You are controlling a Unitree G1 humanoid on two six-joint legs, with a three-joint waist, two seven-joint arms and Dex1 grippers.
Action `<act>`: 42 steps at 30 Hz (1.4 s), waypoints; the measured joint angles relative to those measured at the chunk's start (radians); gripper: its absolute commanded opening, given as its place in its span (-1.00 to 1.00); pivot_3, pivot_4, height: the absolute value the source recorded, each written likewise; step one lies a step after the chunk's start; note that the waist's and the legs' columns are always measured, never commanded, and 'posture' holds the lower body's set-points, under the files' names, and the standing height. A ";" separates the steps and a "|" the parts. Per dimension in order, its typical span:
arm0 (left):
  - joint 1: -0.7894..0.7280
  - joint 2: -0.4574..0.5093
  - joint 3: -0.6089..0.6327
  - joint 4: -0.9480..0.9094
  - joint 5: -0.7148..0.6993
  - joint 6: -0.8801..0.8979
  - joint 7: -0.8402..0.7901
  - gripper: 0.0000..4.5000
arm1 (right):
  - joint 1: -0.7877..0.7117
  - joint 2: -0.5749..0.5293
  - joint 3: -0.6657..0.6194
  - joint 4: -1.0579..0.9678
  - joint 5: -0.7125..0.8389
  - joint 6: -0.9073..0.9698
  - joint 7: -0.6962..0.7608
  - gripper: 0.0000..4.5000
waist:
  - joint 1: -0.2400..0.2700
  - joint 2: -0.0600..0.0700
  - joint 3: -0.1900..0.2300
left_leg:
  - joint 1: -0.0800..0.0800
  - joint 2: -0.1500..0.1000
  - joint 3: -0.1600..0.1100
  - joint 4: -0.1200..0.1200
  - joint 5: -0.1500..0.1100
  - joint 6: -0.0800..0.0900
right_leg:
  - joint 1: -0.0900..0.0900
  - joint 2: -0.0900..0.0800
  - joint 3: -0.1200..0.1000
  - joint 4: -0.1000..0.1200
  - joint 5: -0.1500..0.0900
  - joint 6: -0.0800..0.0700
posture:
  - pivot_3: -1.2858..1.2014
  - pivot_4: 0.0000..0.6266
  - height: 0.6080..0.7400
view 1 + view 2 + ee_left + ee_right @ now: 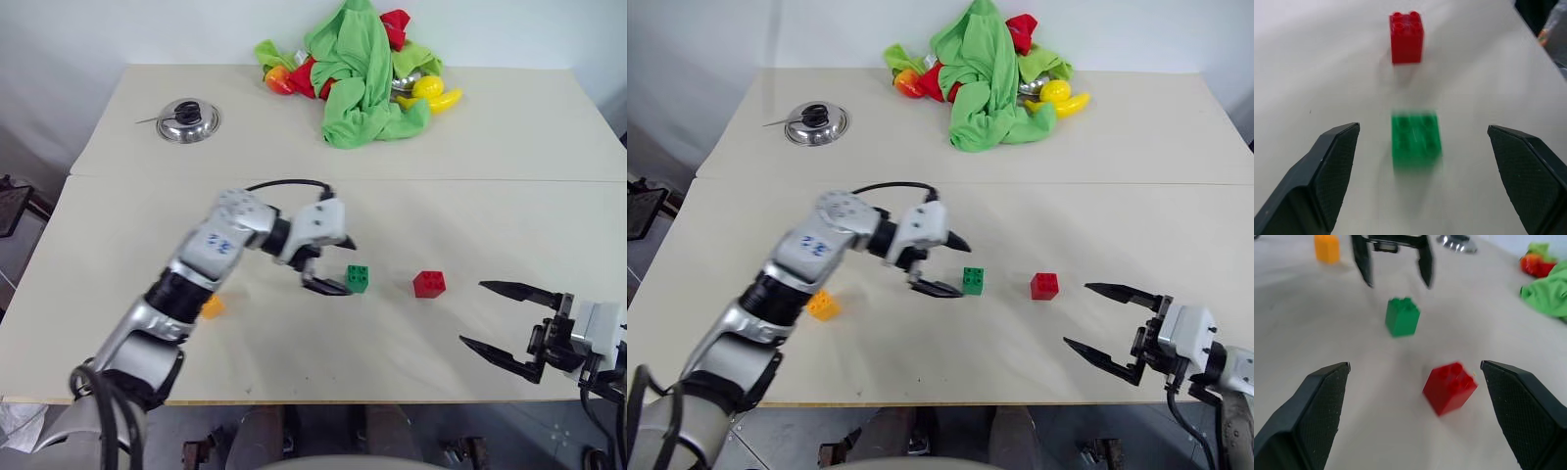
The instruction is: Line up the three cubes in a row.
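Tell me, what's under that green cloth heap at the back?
Poking out from the green cloth: red cloth, yellow toy fruit, an orange-red piece. Whatever lies beneath its middle is covered.

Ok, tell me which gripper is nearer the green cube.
Left. The left gripper stands open right beside the green cube; the right gripper is open beyond the red cube.

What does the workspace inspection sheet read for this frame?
Surface: beige table, seam across it.
Job's things: green cube and red cube side by side; orange-yellow cube apart, beside the left arm.
Clutter: green and red cloth pile with yellow toy fruit; metal lid.
End effectors: left end effector open beside the green cube; right end effector open, holding nothing.
Cables: black cable over left wrist.
Surroundings: white wall behind the table, floor below it.
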 measured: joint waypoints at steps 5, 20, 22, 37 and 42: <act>0.119 0.089 0.229 -0.045 -0.167 -0.130 -0.107 0.98 | -0.071 0.020 0.095 -0.045 0.018 0.030 0.003 1.00 | 0.008 0.000 0.000 | -0.001 -0.001 0.000 0.001 0.000 0.000 | 0.000 -0.001 0.000 0.000 0.000 0.000 | 0.03 -0.52 1.00; 0.654 0.333 0.782 0.283 -0.274 -0.258 -0.025 0.98 | -0.252 0.056 0.317 -0.118 0.051 0.161 0.028 1.00 | -0.011 -0.003 0.000 | -0.001 0.000 -0.001 -0.001 -0.002 0.000 | -0.002 -0.002 -0.001 0.001 0.000 -0.001 | 0.03 -0.52 1.00; 0.697 0.334 0.821 0.277 -0.290 -0.236 -0.011 0.98 | -0.265 0.056 0.321 -0.119 0.050 0.161 0.034 1.00 | -0.003 -0.005 -0.001 | -0.001 -0.001 -0.002 0.000 -0.002 0.000 | -0.001 -0.004 -0.001 0.002 0.000 -0.001 | 0.03 -0.52 1.00; 0.985 0.112 0.750 -0.100 -0.282 -0.224 0.157 0.98 | -0.192 0.052 0.269 -0.040 -0.010 0.092 0.068 1.00 | -0.014 -0.007 -0.003 | 0.000 -0.003 0.000 -0.003 -0.003 0.001 | -0.001 -0.008 -0.003 0.002 -0.001 -0.001 | 0.03 -0.52 1.00; 0.961 0.060 0.710 -0.109 -0.249 -0.284 0.232 0.71 | -0.183 0.052 0.269 -0.041 -0.021 0.082 0.062 1.00 | -0.014 -0.007 -0.003 | 0.001 -0.003 0.001 -0.003 -0.003 0.001 | -0.001 -0.009 -0.003 0.002 -0.001 -0.001 | 0.03 -0.52 1.00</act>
